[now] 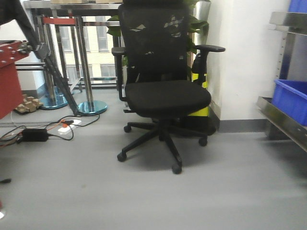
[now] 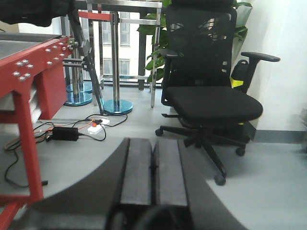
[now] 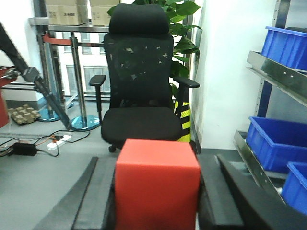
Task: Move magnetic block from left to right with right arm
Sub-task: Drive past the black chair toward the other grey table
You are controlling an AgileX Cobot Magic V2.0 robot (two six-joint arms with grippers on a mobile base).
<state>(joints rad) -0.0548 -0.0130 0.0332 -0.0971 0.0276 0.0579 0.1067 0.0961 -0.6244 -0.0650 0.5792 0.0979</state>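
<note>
Light is even, diffuse and moderately bright in all three views. In the front view, daylight enters through the window (image 1: 103, 43) at 11 o'clock and washes out the panes. The white wall (image 1: 244, 57) at 2 o'clock sits near overexposure. The office chair (image 1: 165, 96) throws a faint, soft-edged shadow on the grey floor (image 1: 216, 191) beneath it. The front view is soft and grainy overall.

In the left wrist view, the left gripper (image 2: 153, 143) at 6 o'clock is out of focus, its lower edges smeared. In the right wrist view, the magnetic block (image 3: 157, 187) at 6 o'clock is evenly lit and slightly soft, while the background is sharper.

The right tool (image 3: 156, 199) grips the red magnetic block (image 3: 157, 184), a black chair (image 3: 139, 91) beyond.
</note>
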